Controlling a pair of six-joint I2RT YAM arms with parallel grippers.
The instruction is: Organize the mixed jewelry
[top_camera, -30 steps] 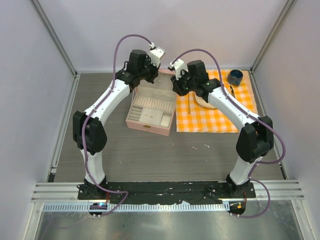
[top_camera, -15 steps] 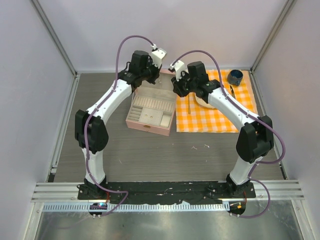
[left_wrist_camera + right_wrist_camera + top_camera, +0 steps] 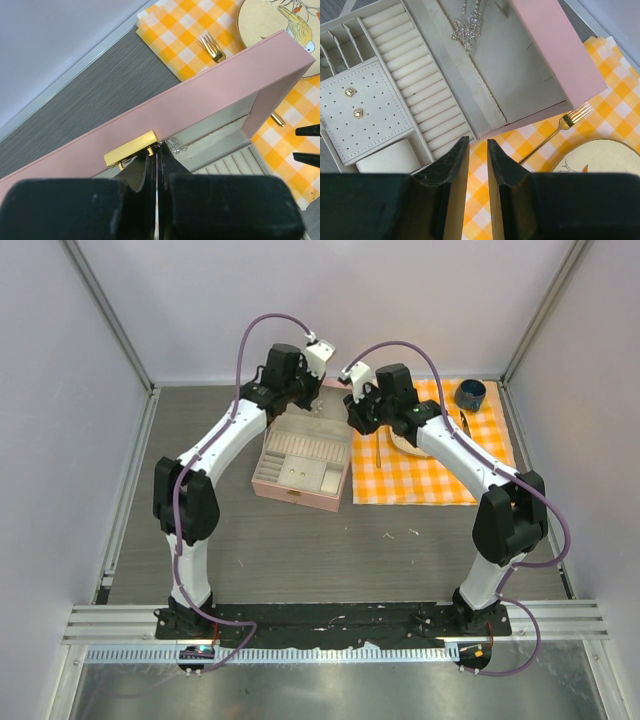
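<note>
The pink case lies open with its lid standing up. My left gripper is shut at the lid's top edge, beside the gold clasp, and seems to pinch the thin silvery chain. That chain's sparkling cluster hangs against the lid's pale inner face. Two tiny studs sit on the perforated pad. Pale bits lie on the table in front of the case. My right gripper is narrowly open and holds nothing, above the cloth at the case's right corner.
An orange-and-white checked cloth lies right of the case, carrying a plate, a gold fork and a knife. A dark blue cup stands at the cloth's far corner. Walls close in the back and sides.
My left arm has shifted a little to the right, its gripper still at the back edge of the case. The right arm has barely moved.
</note>
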